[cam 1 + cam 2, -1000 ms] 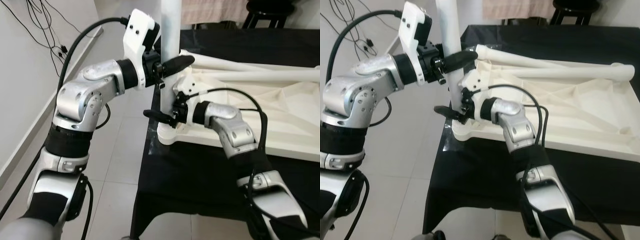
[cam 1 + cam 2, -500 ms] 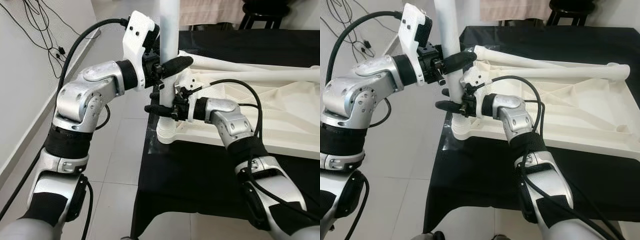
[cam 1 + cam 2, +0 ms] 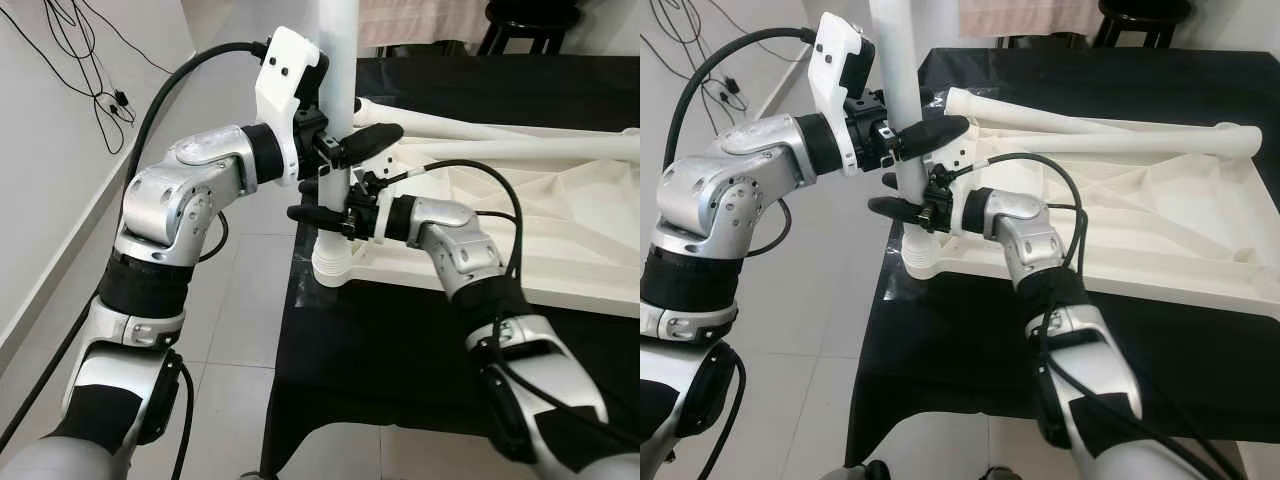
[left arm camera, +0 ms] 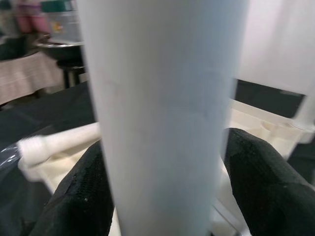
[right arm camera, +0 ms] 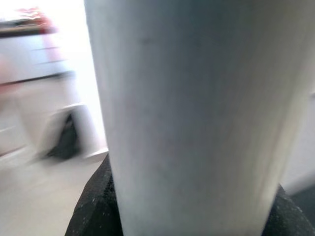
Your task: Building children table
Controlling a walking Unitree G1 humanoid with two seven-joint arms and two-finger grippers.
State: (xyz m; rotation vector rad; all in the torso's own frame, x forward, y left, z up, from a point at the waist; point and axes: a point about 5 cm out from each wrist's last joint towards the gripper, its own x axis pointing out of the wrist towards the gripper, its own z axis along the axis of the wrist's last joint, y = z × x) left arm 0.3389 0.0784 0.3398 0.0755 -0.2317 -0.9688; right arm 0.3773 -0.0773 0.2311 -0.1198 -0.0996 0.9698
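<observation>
A white table leg [image 3: 338,60] stands upright in the corner socket [image 3: 332,268] of the upside-down white tabletop [image 3: 570,230]. My left gripper [image 3: 340,150] is shut on the table leg about halfway up, one black finger [image 3: 375,140] wrapping its right side. Just below, my right gripper [image 3: 325,200] is shut on the same leg from the table side. In the left wrist view the leg [image 4: 162,123] sits between both fingers [image 4: 78,196]. The right wrist view has the leg [image 5: 192,113] pressed against the pads [image 5: 93,206]. Two more legs [image 3: 520,150] lie across the tabletop.
The tabletop rests on a table draped in black cloth [image 3: 380,360], its corner at the cloth's left edge. Tiled floor [image 3: 240,300] lies to the left beside a wall with hanging cables [image 3: 90,70]. A dark stool [image 3: 530,20] stands behind.
My right gripper has stayed near the socket, low on the leg. My left gripper has shifted a little to the right. The leg stays upright.
</observation>
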